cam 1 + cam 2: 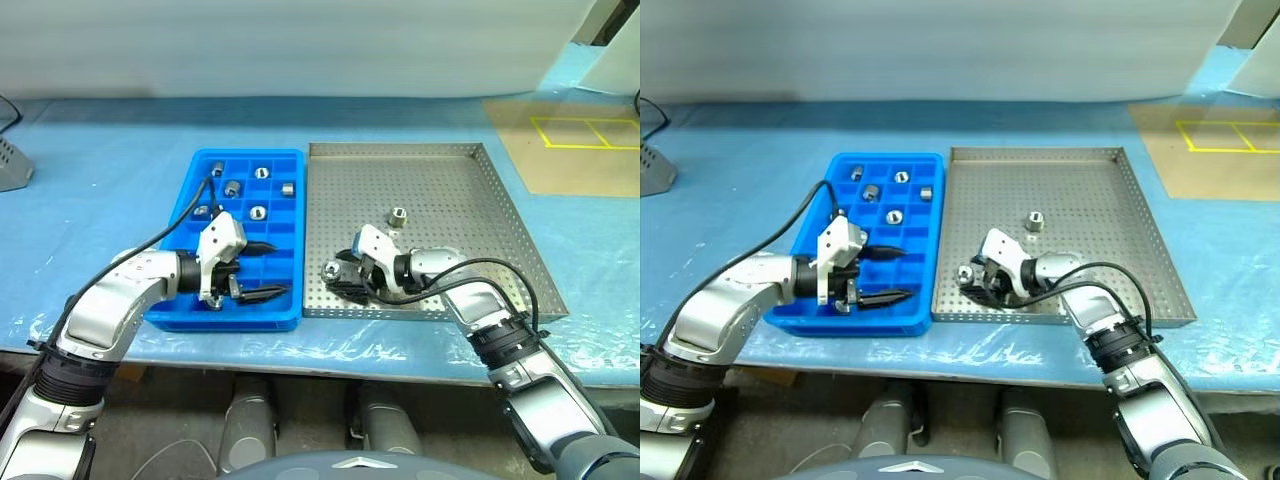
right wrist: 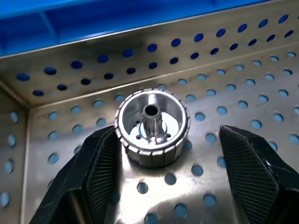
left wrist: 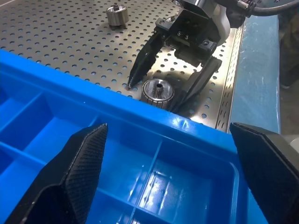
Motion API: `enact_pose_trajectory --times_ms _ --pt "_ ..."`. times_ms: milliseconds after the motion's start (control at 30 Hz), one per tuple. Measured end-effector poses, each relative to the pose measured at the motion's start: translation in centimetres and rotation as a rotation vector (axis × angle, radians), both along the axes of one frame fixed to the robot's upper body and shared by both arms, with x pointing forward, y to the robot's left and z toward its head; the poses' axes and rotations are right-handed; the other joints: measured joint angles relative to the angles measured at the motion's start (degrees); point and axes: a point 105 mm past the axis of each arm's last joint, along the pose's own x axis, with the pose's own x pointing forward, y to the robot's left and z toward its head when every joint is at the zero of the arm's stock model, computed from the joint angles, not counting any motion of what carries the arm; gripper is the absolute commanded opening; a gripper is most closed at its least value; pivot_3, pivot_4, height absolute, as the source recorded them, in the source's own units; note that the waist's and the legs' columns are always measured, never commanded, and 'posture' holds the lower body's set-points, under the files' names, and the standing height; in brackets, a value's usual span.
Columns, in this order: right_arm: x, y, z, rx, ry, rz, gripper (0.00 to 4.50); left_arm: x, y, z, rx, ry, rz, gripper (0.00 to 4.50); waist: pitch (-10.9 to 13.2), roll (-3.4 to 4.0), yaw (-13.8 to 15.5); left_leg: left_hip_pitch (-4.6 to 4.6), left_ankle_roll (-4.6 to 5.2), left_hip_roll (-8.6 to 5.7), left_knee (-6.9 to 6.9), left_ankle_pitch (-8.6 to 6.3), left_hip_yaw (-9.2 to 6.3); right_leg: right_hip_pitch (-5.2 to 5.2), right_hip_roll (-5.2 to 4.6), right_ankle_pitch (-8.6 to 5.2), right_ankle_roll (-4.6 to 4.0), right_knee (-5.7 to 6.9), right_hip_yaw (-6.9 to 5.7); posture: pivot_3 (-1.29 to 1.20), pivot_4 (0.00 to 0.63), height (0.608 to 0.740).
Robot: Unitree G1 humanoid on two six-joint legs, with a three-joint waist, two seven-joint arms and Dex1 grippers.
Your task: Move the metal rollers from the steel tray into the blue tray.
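Blue-covered worktop: your right end effector straddles a metal roller in the steel tray corner, open, gripping nothing. Close off-centre and it skids against the rim. Left end effector hovers wide open and empty over the blue tray.

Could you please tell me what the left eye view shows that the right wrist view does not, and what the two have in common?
Left eye view alone: the left gripper, open over the bright blue compartmented plastic tray, seven small silver metal rollers in its compartments, and a second roller further back on the grey perforated steel tray.

Right wrist view alone: the near roller's ribbed rim and hollow centre post, close up.

Both: the open right gripper around that roller, standing on the steel tray beside the blue tray.
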Motion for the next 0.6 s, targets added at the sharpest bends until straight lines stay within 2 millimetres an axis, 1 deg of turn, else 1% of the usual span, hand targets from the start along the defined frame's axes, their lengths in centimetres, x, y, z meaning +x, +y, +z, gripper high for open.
enact_pose_trajectory --times_ms 133,233,367,433,533,600 --pt "0.3 0.7 -0.1 -0.001 -0.026 0.017 3.58 -0.1 0.0 -0.1 0.002 -0.001 0.012 4.42 0.00 0.00 0.14 -0.03 0.01 0.00 -0.02 -0.01 0.00 -0.02 0.00 0.00 0.00 -0.01 0.00 0.05 0.150 0.740" --pt "0.4 0.7 -0.2 -0.001 -0.027 0.030 2.97 -0.2 0.1 0.0 0.013 -0.010 0.020 4.47 0.00 0.00 0.21 -0.02 0.01 0.00 -0.02 -0.01 0.00 -0.01 0.00 0.00 0.00 -0.01 0.00 0.06 0.150 0.740" --pt "0.3 0.7 -0.2 0.003 -0.019 0.043 1.67 -0.2 0.7 0.1 0.022 -0.013 0.040 4.47 0.00 0.00 0.36 0.00 0.01 0.00 -0.01 0.00 0.00 0.00 0.00 0.00 0.00 0.00 0.00 0.05 0.150 0.740" --pt "0.2 0.6 -0.2 0.003 -0.017 0.045 1.66 -0.1 0.9 0.3 0.024 -0.022 0.049 4.47 0.00 0.00 0.54 0.00 0.00 0.00 -0.01 0.00 0.00 0.00 0.00 0.00 0.00 0.00 0.00 0.05 0.150 0.740" --pt "-0.1 0.3 -0.2 0.004 0.001 0.063 1.66 0.6 1.2 1.1 0.025 -0.053 0.067 4.47 0.00 0.00 1.08 0.01 0.00 0.01 -0.02 0.00 0.00 0.00 0.00 0.00 0.00 0.00 -0.01 0.04 0.150 0.740" --pt "0.0 0.4 -0.2 0.010 0.002 0.054 1.66 1.2 1.8 1.7 0.031 -0.070 0.096 4.47 0.00 0.00 1.12 0.00 0.00 0.00 -0.01 0.00 0.00 -0.01 0.01 0.00 0.00 0.00 0.00 0.03 0.150 0.740"
